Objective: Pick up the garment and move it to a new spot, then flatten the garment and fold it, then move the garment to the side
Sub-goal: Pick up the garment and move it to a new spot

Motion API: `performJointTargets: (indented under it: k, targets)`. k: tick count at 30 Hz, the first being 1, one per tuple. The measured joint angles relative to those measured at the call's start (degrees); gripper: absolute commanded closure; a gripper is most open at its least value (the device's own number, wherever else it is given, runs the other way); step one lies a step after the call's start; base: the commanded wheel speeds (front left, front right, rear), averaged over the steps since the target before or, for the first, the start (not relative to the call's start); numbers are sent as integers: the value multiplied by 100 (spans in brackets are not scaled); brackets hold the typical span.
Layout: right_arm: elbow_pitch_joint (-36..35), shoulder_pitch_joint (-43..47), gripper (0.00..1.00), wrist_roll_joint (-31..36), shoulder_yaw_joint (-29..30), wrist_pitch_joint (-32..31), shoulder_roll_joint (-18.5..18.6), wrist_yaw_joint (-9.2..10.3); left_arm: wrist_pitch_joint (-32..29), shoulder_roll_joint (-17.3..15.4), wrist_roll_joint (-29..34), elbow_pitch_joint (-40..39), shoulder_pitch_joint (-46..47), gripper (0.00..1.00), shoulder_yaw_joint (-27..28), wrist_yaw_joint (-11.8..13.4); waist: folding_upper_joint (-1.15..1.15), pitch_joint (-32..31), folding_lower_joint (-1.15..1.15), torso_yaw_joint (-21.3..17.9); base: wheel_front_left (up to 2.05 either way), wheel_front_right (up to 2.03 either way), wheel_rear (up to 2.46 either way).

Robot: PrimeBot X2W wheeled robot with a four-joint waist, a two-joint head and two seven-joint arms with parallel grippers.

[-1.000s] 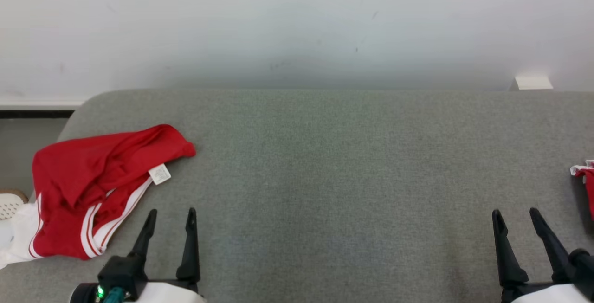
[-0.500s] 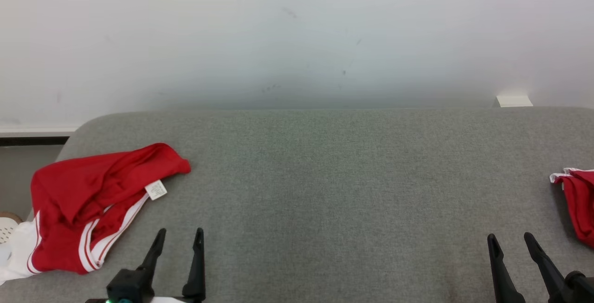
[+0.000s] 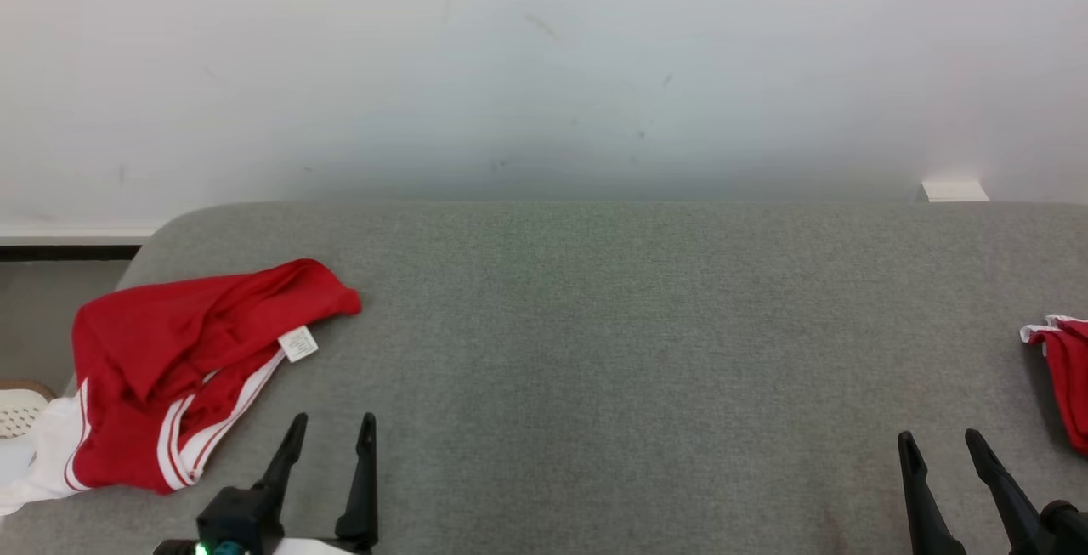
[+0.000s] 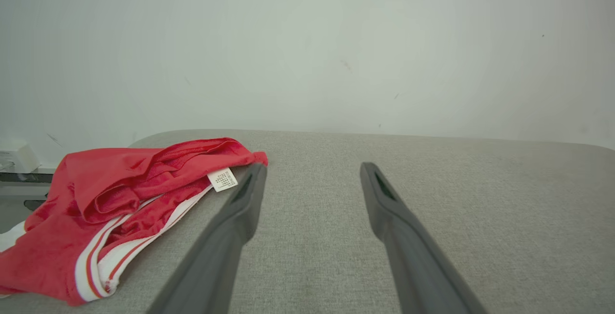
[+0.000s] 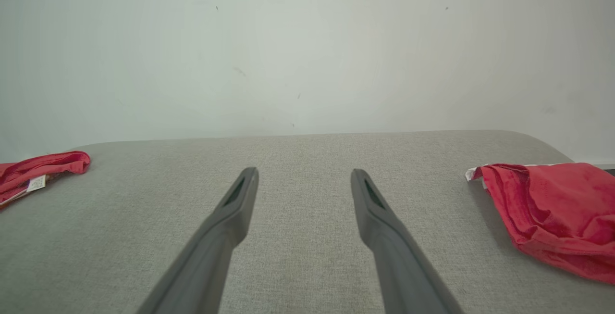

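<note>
**1. Garment.** The garment [image 3: 195, 368] is red with white side stripes. It lies crumpled on the grey padded table [image 3: 595, 351] at 9 o'clock in the head view, at the table's left end. A white portion at its 8 o'clock end reaches the table edge.

**2. Label.** A white care label [image 3: 298, 343] sits at the garment's 3 o'clock edge, face up. In the left wrist view the label [image 4: 222, 179] shows rows of small dark print, which is too fine to read. No brand mark is legible.

**3. Grippers.**
- The left gripper [image 3: 333, 421] is at 7 o'clock, with its fingers spread and nothing between them. It is near the garment's striped edge and apart from it.
- The right gripper [image 3: 939, 436] is at 5 o'clock, with its fingers spread and nothing between them.

**4. Surroundings.**
- A second red garment [image 3: 1062, 376] with a white edge lies at 3 o'clock at the table's right end, well apart from the first.
- A white perforated object [image 3: 19, 409] shows beyond the table at 9 o'clock, cut by the frame.
- A small white box [image 3: 954, 191] sits against the white wall [image 3: 544, 70] at 2 o'clock.

**5. Change from the earlier frames.** The whole head view has shifted down and slightly sideways, so the camera has moved. The garment keeps the same folds and the same place on the table. Both grippers remain spread as before.
</note>
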State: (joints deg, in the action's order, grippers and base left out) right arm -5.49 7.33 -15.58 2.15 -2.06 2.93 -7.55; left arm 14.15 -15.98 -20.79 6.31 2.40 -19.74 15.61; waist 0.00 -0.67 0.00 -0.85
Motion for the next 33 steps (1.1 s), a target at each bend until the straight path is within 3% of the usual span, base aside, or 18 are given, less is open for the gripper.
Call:
performJointTargets:
  k: [8,25,33]
  targets:
    - [-225,18,0,147,-10,-9,0,0,53,-1,-9,65,206,0,57,-88,0,45,0,497,0,0,0]
    - [-732,-104,0,202,-377,-264,-3,0,98,81,-4,210,281,0,576,-197,0,234,1,2361,0,0,0]
    - [-923,-231,0,297,-394,-396,1,0,99,225,231,185,405,0,711,-349,0,511,0,2575,0,0,0]
